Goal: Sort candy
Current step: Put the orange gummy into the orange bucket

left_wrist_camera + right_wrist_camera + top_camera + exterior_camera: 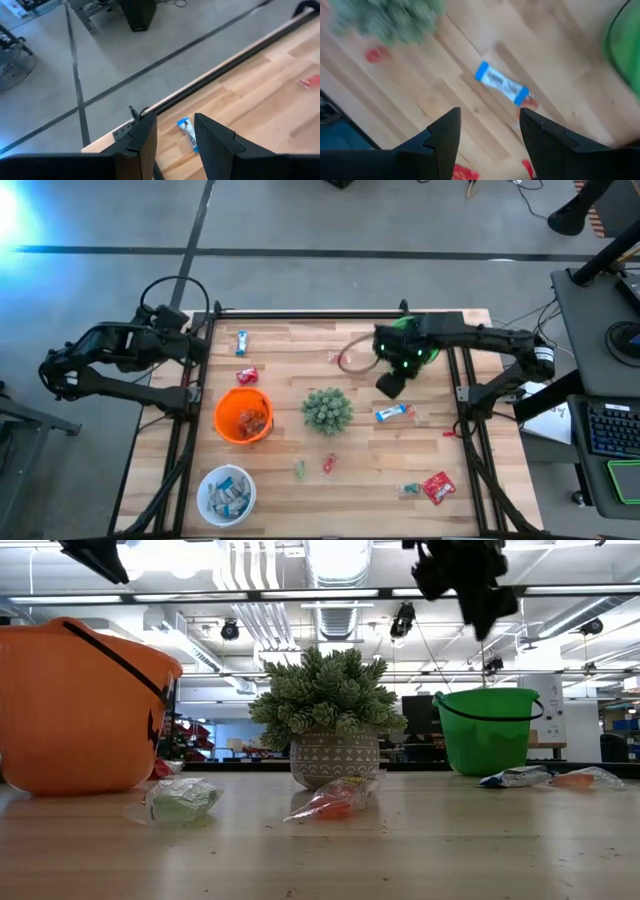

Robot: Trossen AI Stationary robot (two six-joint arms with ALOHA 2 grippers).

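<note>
Candy lies scattered on the wooden table (470, 470): a blue bar (241, 342) at the far left, a red piece (247, 375), a blue-and-white bar (395, 413), a red packet (437, 486) and small green (299, 469) and red (328, 464) pieces. My right gripper (388, 385) hangs open above the table beside the green bucket (490, 730), and its wrist view shows the blue-and-white bar (501, 85) beyond its fingertips (490, 114). My left gripper (174, 120) stands open and high over the table's far left corner, with the blue bar (187, 132) below it.
An orange bucket (243, 415) holding candy and a white bowl (227, 493) holding wrapped pieces stand at the left. A spiky green plant in a pot (327, 409) stands mid-table. A black rail (320, 313) runs along the far edge. A clear-wrapped piece (345, 358) lies near the green bucket.
</note>
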